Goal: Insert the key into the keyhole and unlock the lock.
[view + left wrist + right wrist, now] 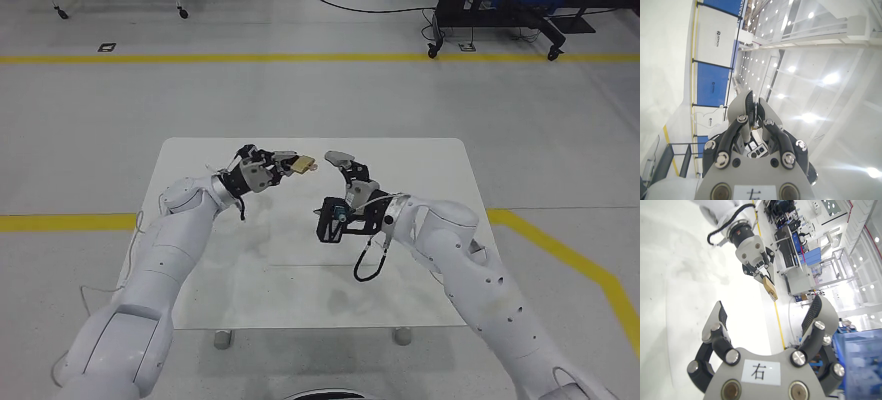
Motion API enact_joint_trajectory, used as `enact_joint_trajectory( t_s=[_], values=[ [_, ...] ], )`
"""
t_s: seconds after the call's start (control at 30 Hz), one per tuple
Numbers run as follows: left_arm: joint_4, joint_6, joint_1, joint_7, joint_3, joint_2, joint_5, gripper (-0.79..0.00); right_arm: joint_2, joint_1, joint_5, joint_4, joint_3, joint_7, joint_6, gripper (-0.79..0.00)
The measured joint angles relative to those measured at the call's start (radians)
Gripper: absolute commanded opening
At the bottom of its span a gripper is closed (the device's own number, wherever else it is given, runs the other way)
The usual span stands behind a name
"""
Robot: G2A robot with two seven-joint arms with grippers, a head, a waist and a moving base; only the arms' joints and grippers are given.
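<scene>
Brass lock point(769, 288) sits clamped in my left pincer point(766, 280) above the worktop point(420, 170); my right pincer point(769, 306) gapes wide, empty. I should square up to its keyhole end before closing in.

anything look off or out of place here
Nothing damaged or spilled. One oddity: the left hand holds the brass padlock above the table, while the right hand faces its keyhole end open and empty. A silvery bit there is too small to identify.
</scene>
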Motion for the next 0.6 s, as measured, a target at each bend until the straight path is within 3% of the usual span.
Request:
enact_joint_trajectory(
  t_s=[0.1,0.17,0.23,0.3,0.47,0.6],
  values=[
    [0.000,-0.093,0.023,0.043,0.005,-0.007,0.009,-0.785,0.003,-0.005,0.051,0.050,0.004,-0.077,-0.017,-0.028],
    [0.009,-0.161,0.029,0.074,0.012,-0.012,0.025,-0.785,0.003,-0.008,0.049,0.072,0.000,-0.102,-0.013,-0.259],
    [0.022,-0.214,0.030,0.096,0.019,-0.017,0.041,-0.785,0.004,-0.009,0.047,0.091,-0.007,-0.120,-0.008,-0.274],
    [0.036,-0.221,0.026,0.101,0.025,-0.022,0.043,-0.785,0.004,-0.008,0.031,0.103,-0.012,-0.128,0.005,-0.413],
    [0.065,-0.240,0.002,0.112,0.041,-0.029,0.076,-0.785,0.004,0.009,-0.035,0.129,-0.035,-0.138,0.040,-0.511],
    [0.072,-0.253,-0.007,0.107,0.044,-0.034,0.083,-0.785,0.003,0.035,-0.092,0.152,-0.051,-0.086,0.044,-0.514]
  ],
)
